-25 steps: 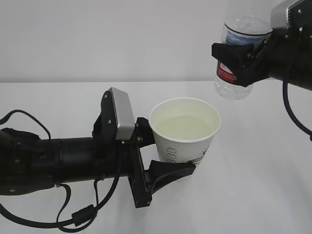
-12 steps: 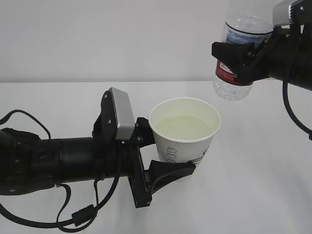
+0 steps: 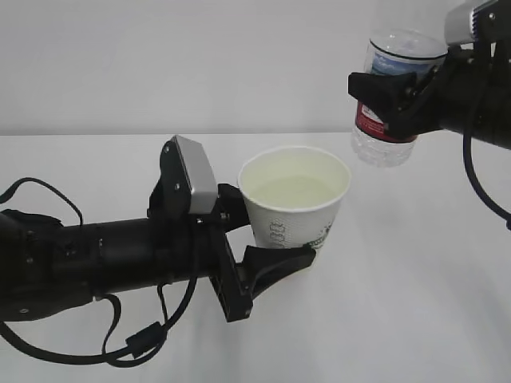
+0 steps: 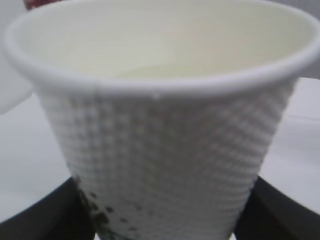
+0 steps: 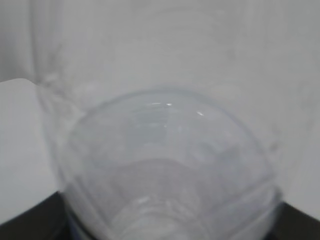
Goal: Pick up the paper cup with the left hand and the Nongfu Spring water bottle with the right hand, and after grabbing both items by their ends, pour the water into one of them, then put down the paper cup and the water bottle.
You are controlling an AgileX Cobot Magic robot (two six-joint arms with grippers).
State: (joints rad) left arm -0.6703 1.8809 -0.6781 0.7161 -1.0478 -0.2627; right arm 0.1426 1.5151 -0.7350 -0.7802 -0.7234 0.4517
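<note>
Cup: the paper cup (image 3: 294, 199) sits upright in the left end effector (image 3: 263, 231), whose two black fingers are clamped on the lower part of its wall; the cup is held off the worktop (image 3: 415, 303).
Cup, change: over the last second the cup and the left arm have drifted a little to the left and slightly up in the exterior view, away from the bottle.
Water: the water (image 3: 292, 190) lies pale and level inside the cup, roughly half full; nothing is running into it now.
Bottle: the water bottle (image 3: 390, 104) is held high at the upper right, clear of the cup, its ribbed base pointing down and its neck out of frame above.
Bottle, change: it has stayed at the same height and tilt as a second ago.
Right end effector: the right end effector (image 3: 395, 100) is clamped around the bottle at the red band of its label.
Left wrist view: the textured cup wall fills the frame, with a dark finger on either side low down.
Right wrist view: only the clear upper part of the bottle shows, apparently still holding water, though this is blurred.
Meaning: pouring looks done; the arms are parting, and setting both things down on the worktop is what remains.
</note>
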